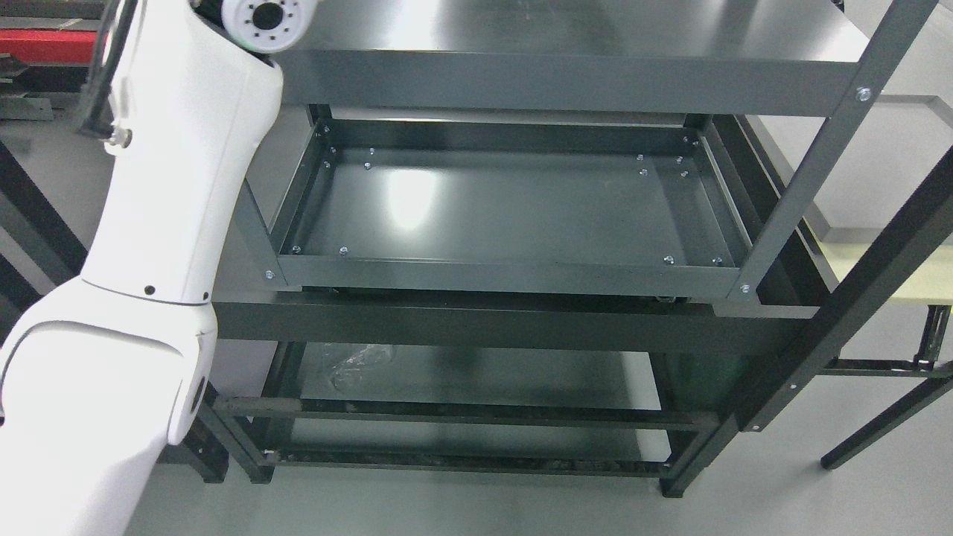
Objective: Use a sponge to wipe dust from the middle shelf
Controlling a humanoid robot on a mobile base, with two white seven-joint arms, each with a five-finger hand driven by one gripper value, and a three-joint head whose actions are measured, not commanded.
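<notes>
A dark grey metal shelf rack fills the head view. Its middle shelf (514, 216) is a shallow tray with a raised rim and bolts at the corners, and nothing lies on it. No sponge shows anywhere. My left arm (171, 193), white, rises from the lower left along the rack's left side to the top edge, where its wrist joint (266, 21) shows. The hand itself is out of view above the frame. My right arm does not show.
The top shelf (566, 45) overhangs the middle one. A lower shelf (476, 376) sits beneath, behind dark crossbars. A slanted upright (819, 156) stands at the right. Black bars (878, 275) and a pale table edge (893, 260) lie further right.
</notes>
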